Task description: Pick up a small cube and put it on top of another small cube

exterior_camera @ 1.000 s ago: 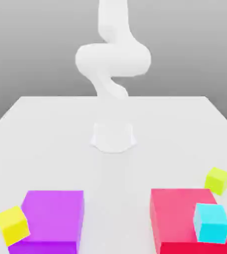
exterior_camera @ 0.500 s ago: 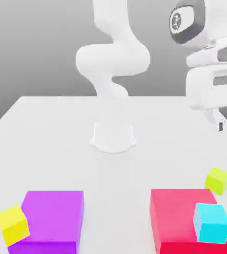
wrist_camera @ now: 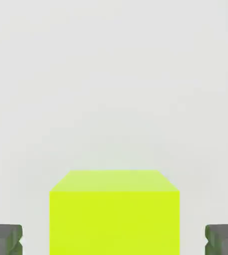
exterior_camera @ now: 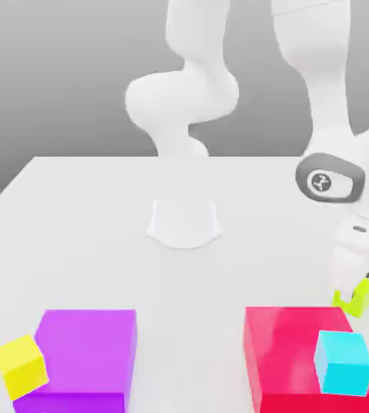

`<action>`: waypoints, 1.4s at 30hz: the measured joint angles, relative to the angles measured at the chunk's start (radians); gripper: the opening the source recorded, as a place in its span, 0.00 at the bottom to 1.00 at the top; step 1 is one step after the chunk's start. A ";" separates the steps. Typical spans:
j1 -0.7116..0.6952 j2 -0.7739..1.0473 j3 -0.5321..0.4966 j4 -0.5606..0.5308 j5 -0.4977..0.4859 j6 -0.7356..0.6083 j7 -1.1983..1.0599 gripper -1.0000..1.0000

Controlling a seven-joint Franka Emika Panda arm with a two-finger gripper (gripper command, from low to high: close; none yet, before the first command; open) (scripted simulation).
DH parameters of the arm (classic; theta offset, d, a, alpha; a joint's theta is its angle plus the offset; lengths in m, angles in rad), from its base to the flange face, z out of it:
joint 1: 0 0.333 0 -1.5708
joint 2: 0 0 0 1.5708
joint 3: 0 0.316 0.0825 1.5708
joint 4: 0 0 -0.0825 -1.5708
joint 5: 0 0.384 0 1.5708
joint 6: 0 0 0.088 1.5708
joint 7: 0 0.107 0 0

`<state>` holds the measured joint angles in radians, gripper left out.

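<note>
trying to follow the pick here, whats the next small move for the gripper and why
Probably close the fingers the rest of the way onto the lime cube. In the hand view the cube sits centred between the two fingertips, with a gap of table showing on each side, so nothing is clamped yet. In the exterior view the gripper is already down around the cube, beside the red block, so squeezing comes before lifting.

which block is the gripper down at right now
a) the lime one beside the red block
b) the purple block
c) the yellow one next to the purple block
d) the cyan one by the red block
a: in the exterior view the gripper has its fingers down around the lime cube beside the red block, and the hand view shows that lime cube between the two fingertips, with a gap on each side.
</note>
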<state>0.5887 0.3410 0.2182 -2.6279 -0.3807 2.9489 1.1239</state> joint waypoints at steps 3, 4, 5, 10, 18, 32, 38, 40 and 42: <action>0.000 0.000 0.000 0.000 -0.001 0.001 0.001 0.00; 0.000 0.000 0.000 0.000 -0.002 0.001 0.002 0.00; 0.009 0.010 -0.010 0.003 -0.011 0.009 0.009 0.00; -0.083 -0.126 0.114 -0.030 0.139 -0.093 -0.105 0.00; -0.100 -0.137 0.111 0.109 0.232 -0.268 -0.044 0.00; -0.118 0.015 -0.032 0.480 0.278 -0.453 0.247 0.00; -0.106 0.106 -0.054 0.492 0.252 -0.373 0.274 1.00; -0.106 0.106 -0.054 0.492 0.252 -0.373 0.274 1.00; -0.105 0.105 -0.055 0.493 0.251 -0.375 0.276 1.00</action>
<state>0.4834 0.4463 0.1633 -2.1353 -0.1296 2.5737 1.3997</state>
